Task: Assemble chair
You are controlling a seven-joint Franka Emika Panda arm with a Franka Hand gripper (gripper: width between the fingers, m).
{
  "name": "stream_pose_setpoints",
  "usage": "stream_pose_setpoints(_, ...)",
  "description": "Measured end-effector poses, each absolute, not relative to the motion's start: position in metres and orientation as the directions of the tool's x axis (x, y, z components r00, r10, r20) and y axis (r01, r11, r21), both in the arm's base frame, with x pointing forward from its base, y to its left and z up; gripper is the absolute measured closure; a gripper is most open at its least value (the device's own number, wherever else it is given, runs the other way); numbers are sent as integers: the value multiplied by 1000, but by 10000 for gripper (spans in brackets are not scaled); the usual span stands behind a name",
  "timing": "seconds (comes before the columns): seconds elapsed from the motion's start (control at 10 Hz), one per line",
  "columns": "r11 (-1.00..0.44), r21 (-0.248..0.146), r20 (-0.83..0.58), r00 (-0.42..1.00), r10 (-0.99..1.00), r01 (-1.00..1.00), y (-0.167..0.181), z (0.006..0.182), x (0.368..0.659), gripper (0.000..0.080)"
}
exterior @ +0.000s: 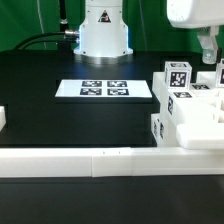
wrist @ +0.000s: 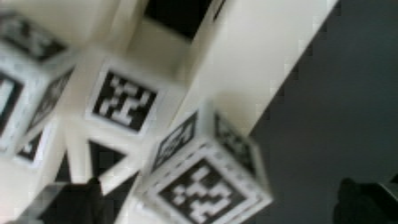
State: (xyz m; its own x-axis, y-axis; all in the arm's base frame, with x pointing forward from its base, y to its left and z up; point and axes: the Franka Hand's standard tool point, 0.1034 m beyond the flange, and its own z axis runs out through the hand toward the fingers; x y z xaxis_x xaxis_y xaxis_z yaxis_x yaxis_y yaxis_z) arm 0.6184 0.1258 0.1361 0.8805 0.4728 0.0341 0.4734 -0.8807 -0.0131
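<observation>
Gripper (exterior: pixel 208 52) hangs with jaws wide and empty, directly above your chair pieces (exterior: pixel 190 108). Descend straight down onto them.

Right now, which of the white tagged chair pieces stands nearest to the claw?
The tall upright post at the back of the cluster, with a tag on its top end. It rises above the lower pieces and stands just beside the open claw, on the exterior view's right.
</observation>
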Motion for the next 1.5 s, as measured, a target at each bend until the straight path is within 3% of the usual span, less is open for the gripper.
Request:
stream_pose_setpoints(0.2, -864, -19, -40, 863, 504, 504, 133, 136, 620, 150)
stream_pose_setpoints(0.5, -856, -14, -25, 856, 517, 516, 132, 136, 622, 150)
stream_pose_setpoints(0.8, -586, 23, 11, 586, 810, 810, 127, 134, 630, 150)
stream_pose_setpoints(1.3, -229, 34, -33, 231, 972, 973, 114, 128, 630, 150)
stream_pose_setpoints(1.5, -253, 31, -36, 254, 967, 967, 116, 124, 628, 150)
